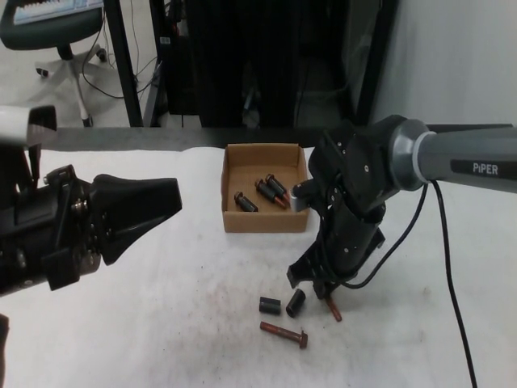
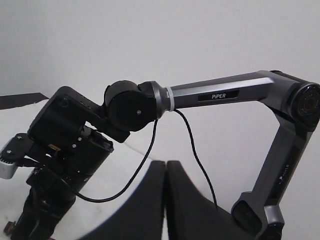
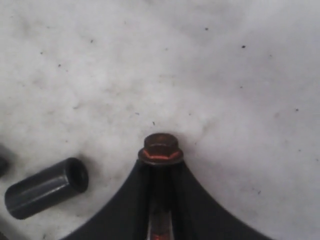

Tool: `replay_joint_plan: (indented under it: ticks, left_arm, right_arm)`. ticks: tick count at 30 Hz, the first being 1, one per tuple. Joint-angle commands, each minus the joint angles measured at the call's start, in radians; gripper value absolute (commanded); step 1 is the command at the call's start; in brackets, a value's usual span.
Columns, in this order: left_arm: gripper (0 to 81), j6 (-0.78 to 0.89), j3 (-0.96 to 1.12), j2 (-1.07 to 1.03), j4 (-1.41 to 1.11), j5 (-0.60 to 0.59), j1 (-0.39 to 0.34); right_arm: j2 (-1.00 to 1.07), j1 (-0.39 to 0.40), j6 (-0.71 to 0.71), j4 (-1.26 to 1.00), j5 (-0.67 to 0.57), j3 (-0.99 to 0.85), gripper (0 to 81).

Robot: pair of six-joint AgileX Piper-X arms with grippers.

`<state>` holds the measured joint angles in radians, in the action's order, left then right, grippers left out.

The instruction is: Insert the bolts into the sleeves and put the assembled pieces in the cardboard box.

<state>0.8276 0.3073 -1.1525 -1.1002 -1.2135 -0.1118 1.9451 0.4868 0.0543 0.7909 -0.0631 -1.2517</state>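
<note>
Bolts come first from where I stand: a loose bolt (image 1: 284,332) lies flat on the white counter (image 1: 161,323), with a short black sleeve (image 1: 270,305) and a second sleeve (image 1: 296,301) on their sides just beyond. The right tool (image 3: 161,172) is clamped on a rusty hex-head bolt (image 3: 161,149) low beside them, so insertion looks to be in hand. Next, I'd say, its shank must line up with a sleeve's bore. The left tool (image 2: 166,172) hangs closed, empty. Farther back, the cardboard box (image 1: 265,220) holds three assembled pieces (image 1: 272,189).
</note>
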Motion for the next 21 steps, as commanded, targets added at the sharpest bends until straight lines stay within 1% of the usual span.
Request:
replay_joint_plan:
  ticks: [1,3,7,9,11,14,15,16,18,20,21]
  left_arm:
    - [0.3,0.001,0.0,0.009,-0.011,-0.01,0.002]
    - [0.3,0.014,0.009,0.018,-0.013,-0.031,0.0]
    - [0.3,0.086,0.05,0.044,-0.002,-0.01,-0.028]
    - [0.3,0.091,0.086,0.048,0.071,-0.002,-0.053]
    - [0.3,0.038,0.139,0.048,0.184,-0.002,-0.083]
    - [0.3,-0.114,0.223,0.042,0.451,0.02,-0.151]
    - [0.3,-0.196,0.255,0.04,0.544,0.037,-0.171]
    - [0.3,-0.294,0.29,0.034,0.71,0.072,-0.202]
    - [0.3,-0.501,0.357,0.015,0.995,0.198,-0.25]
    - [0.3,-0.748,0.445,-0.026,1.306,0.366,-0.296]
    - [0.3,-0.84,0.495,-0.062,1.445,0.47,-0.321]
  right_arm:
    - [-0.033,0.001,-0.054,0.053,-0.1,0.019,0.8]
    - [-0.089,-0.011,-0.066,0.053,-0.16,0.019,0.8]
    - [-0.239,-0.051,-0.07,0.042,-0.311,0.019,0.8]
    - [-0.314,-0.084,-0.07,0.024,-0.342,0.019,0.8]
    - [-0.393,-0.12,-0.07,-0.002,-0.348,0.019,0.8]
    - [-0.522,-0.196,-0.068,-0.033,-0.398,0.019,0.8]
    - [-0.565,-0.227,-0.06,-0.035,-0.422,0.019,0.8]
    - [-0.604,-0.259,-0.054,-0.033,-0.446,0.019,0.8]
    - [-0.673,-0.314,-0.047,-0.019,-0.484,0.019,0.8]
    - [-0.736,-0.368,-0.047,0.0,-0.508,0.019,0.8]
    - [-0.774,-0.391,-0.047,0.011,-0.513,0.019,0.8]
